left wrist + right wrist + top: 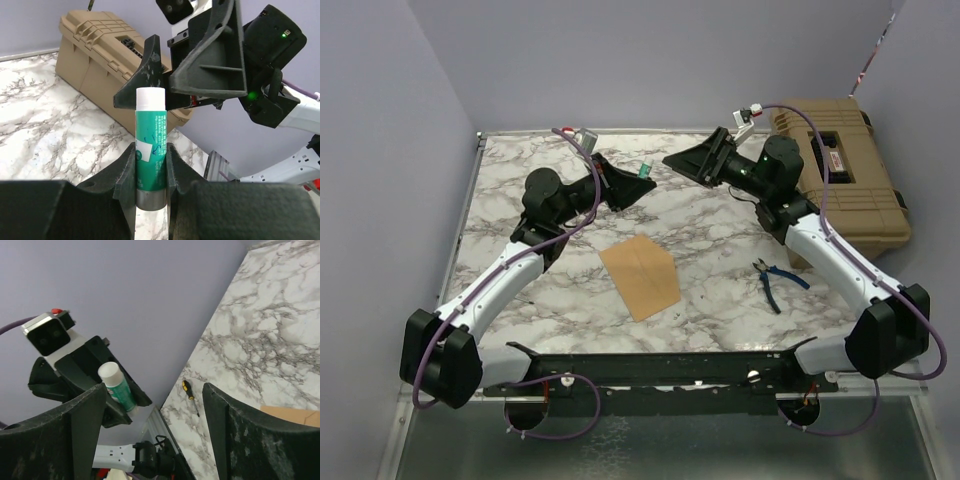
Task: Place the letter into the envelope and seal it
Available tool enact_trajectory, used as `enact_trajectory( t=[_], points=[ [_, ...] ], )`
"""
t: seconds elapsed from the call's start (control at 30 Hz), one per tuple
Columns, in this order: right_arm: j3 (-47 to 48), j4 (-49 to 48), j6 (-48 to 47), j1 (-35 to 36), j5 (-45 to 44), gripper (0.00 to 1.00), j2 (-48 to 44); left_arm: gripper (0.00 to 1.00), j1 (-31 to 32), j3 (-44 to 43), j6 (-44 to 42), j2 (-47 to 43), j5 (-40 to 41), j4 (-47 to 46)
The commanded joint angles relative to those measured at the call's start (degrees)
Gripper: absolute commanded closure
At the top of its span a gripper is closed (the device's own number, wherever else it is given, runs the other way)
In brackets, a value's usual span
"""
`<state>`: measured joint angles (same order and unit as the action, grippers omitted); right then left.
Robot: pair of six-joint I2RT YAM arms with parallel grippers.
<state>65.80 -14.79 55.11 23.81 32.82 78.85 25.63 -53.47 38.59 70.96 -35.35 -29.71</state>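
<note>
The envelope (640, 275) lies flat on the marble table (720, 230) near the front middle, orange-brown with a crease; a corner of it shows in the right wrist view (295, 415). The letter is not in view. My left gripper (642, 178) is raised over the back middle and shut on a green glue stick with a white cap (150, 145), held upright between the jaws. My right gripper (678, 160) is open and empty, raised and facing the left one a short way apart from the cap. The glue stick also shows in the right wrist view (115, 385).
A tan tool case (840, 170) stands at the back right. Blue-handled pliers (775, 280) lie right of the envelope. A small yellow-and-black screwdriver (189, 392) lies by the table's left edge. Purple walls enclose the back and sides.
</note>
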Motion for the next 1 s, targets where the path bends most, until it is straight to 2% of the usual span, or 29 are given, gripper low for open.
enact_trajectory(
  t=[0.0,0.07,0.17,0.3,0.43,0.63,0.97],
  points=[
    [2.3,-7.1,2.5,1.0,5.9,0.20,0.5,1.00,0.5,0.2,2.1,1.0,-1.3,-3.1],
    [1.8,-9.8,3.3,1.3,7.0,0.20,0.7,1.00,0.8,0.5,2.7,1.2,-1.3,-3.7],
    [2.7,-8.9,1.9,2.0,6.3,0.23,1.1,1.00,1.4,0.8,3.2,1.5,-1.6,-4.6],
    [4.8,-5.6,-0.3,2.8,6.1,0.33,2.6,1.00,2.8,0.8,3.0,2.2,-3.6,-5.3],
    [5.2,-5.6,-0.4,3.1,7.0,0.50,2.9,1.00,3.3,0.8,3.1,2.6,-3.5,-5.4],
    [5.9,-4.8,-1.3,3.1,8.3,0.70,2.6,1.00,3.5,1.1,4.4,2.5,-1.9,-6.4],
    [6.1,-3.2,-2.1,3.2,8.8,0.61,2.6,1.00,3.4,1.2,5.6,2.3,-1.9,-7.9]
  ],
)
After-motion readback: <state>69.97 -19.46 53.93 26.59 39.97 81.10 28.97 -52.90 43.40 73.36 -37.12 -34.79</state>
